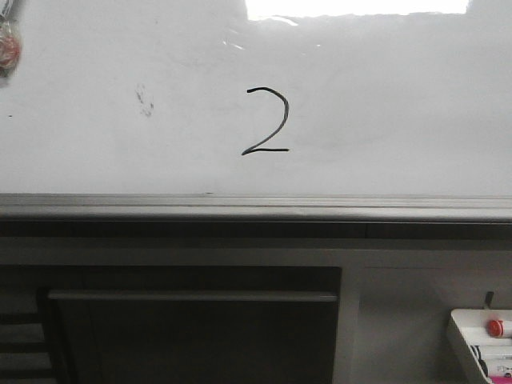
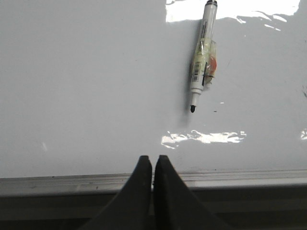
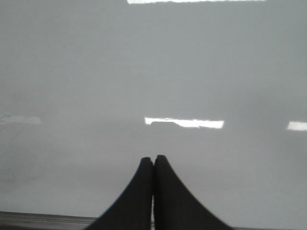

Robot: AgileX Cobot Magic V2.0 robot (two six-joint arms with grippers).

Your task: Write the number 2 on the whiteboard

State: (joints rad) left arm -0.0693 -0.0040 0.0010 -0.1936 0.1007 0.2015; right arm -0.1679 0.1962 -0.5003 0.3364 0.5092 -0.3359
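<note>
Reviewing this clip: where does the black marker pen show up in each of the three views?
Front view: only a blurred taped object at the top left edge, possibly the marker.
Left wrist view: the marker lies against the whiteboard, cap off, tip toward the rail.
Right wrist view: not in it.
Shared landmark: the grey rail under the whiteboard.

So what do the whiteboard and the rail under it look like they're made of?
The whiteboard looks like glossy coated panel, perhaps melamine or enamel: it mirrors a bright glare patch. The rail looks like brushed grey metal, likely aluminium, with a dull sheen.
</note>
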